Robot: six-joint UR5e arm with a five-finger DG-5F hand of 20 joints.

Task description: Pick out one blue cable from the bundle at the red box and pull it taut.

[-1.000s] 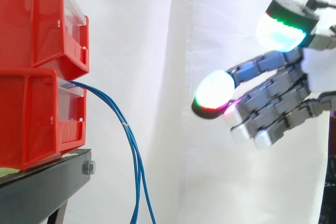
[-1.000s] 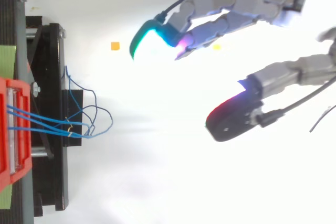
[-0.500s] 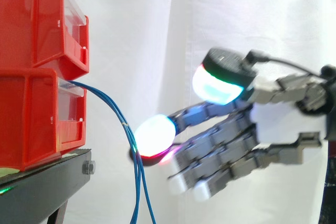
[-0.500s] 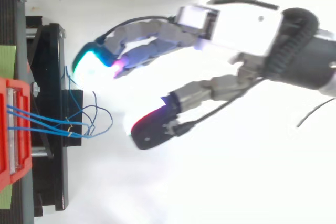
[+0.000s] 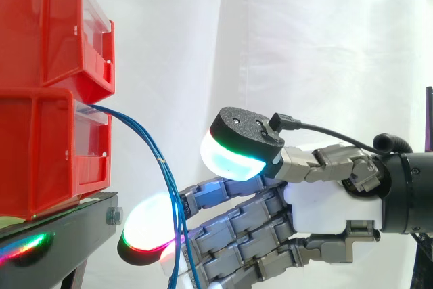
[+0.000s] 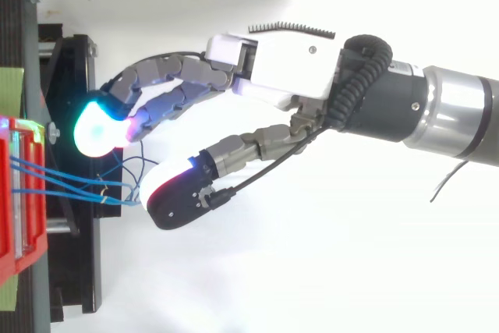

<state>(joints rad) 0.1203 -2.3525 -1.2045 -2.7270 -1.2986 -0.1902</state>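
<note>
side view — hand (image 5: 325,201) open, fingers (image 5: 230,225) behind blue cables (image 5: 161,160)

Black stand (image 5: 64,240) with two stacked red bins (image 5: 40,153), the lower directly on it.

Bright, even light fills the side view: the white curtain (image 5: 304,45) is close to pure white, with one soft grey fold shadow running down the middle of the frame. The red bins (image 5: 47,32) at the left are strongly lit from the front and darker on their undersides. At lower left a streak of green and red shines on the edge of the black stand (image 5: 61,235), in the same colours as the glowing fingertip pads (image 5: 145,225) of the hand (image 5: 325,194). In the top view glare washes out the white ground (image 6: 312,271) through the centre and right, the cyan pad (image 6: 93,126) blooms, and the stand is dark at the left edge
</note>
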